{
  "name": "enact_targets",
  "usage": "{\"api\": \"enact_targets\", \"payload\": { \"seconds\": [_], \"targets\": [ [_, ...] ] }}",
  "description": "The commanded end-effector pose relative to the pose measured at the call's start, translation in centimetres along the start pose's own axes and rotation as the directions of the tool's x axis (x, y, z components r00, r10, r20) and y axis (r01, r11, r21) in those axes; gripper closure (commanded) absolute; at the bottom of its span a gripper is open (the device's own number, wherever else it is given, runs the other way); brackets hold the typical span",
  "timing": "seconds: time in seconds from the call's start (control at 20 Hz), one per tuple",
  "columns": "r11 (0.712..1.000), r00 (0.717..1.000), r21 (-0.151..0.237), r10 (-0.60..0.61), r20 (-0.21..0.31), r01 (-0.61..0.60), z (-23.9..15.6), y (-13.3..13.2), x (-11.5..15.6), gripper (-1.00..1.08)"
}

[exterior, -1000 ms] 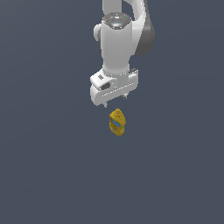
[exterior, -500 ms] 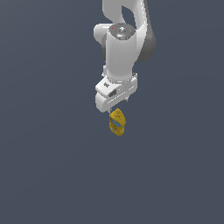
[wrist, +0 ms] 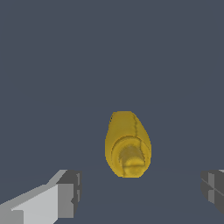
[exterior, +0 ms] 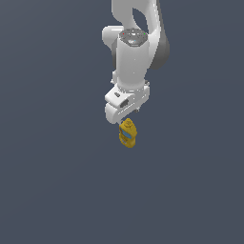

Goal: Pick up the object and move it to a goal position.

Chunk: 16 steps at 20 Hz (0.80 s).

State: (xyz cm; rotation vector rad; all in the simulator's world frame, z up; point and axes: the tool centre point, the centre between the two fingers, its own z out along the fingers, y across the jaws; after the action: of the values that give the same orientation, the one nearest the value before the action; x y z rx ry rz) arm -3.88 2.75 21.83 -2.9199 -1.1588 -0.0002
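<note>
1. On the flat dark grey-blue floor [exterior: 52,190], the only loose thing in sight is the yellow squeeze bottle [exterior: 127,133]; it stands upright near the middle of the exterior view, with a blue band of label showing on its side.

2. Around the bottle the floor shows as one even tone at every clock direction, and the one thing close to the bottle is the arm itself.

3. The white Panda arm [exterior: 136,52] comes down from 12 o'clock in the exterior view, and its hand block sits just above the bottle's cap, towards 11 o'clock from it.

4. In the exterior view that hand block covers all but the tips of the fingers, so whether it touches the cap cannot be told from there.

5. The wrist view looks straight down on the bottle [wrist: 127,145]: the tapered nozzle cap faces the camera, and the yellow shoulders spread round it.

6. The gripper [wrist: 142,188] is spread wide, one grey finger pad [wrist: 70,188] to one side of the bottle and the other pad at the opposite edge of the picture.

7. Bare floor shows between each pad and the bottle, so the fingers touch nothing and hold nothing.

8. The bottle lies between the two fingers, a little nearer the first pad.
</note>
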Motion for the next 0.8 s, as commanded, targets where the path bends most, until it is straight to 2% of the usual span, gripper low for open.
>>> {"api": "enact_targets", "payload": {
  "seconds": [0.0,0.4,0.65,0.7,0.75],
  "targets": [
    [1.0,1.0,0.0,-0.001,0.001,0.001,0.6,0.0,0.0,-0.92],
    [1.0,1.0,0.0,-0.004,0.0,0.004,4.1,-0.1,-0.1,-0.92],
    [1.0,1.0,0.0,-0.005,0.0,0.005,4.8,0.0,0.0,-0.92],
    [1.0,1.0,0.0,-0.005,0.0,0.005,4.8,0.0,0.0,1.08],
    [1.0,1.0,0.0,-0.005,0.0,0.005,4.8,0.0,0.0,1.08]
  ]
}}
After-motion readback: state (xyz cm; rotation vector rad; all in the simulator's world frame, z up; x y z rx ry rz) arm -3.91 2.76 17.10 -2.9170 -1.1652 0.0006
